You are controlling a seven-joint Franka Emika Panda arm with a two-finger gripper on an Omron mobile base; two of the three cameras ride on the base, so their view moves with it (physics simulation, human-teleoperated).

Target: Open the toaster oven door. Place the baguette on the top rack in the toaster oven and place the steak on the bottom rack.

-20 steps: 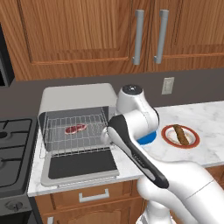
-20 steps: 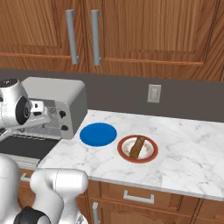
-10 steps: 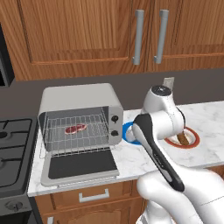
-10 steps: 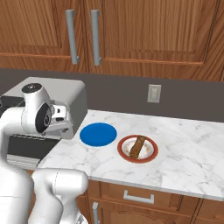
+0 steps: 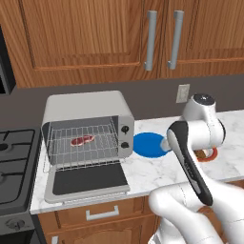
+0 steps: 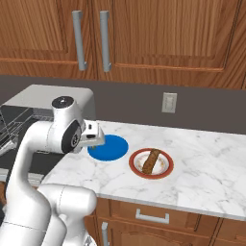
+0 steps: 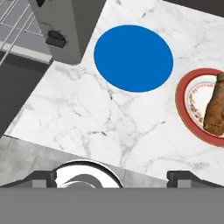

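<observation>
steak racked already, door down | gripper wide, empty over counter | baguette at 3 o'clock, probably next

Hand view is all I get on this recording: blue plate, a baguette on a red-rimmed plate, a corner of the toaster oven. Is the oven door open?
Observer: Yes. In the left base view the toaster oven door lies folded down flat in front of the toaster oven.
Operator: Where is the steak?
Observer: The steak already lies on a wire rack inside; which rack I cannot tell.
Operator: Is the gripper holding anything?
Observer: No. The gripper is open and empty above the counter in front of the blue plate, short of the baguette.
</observation>
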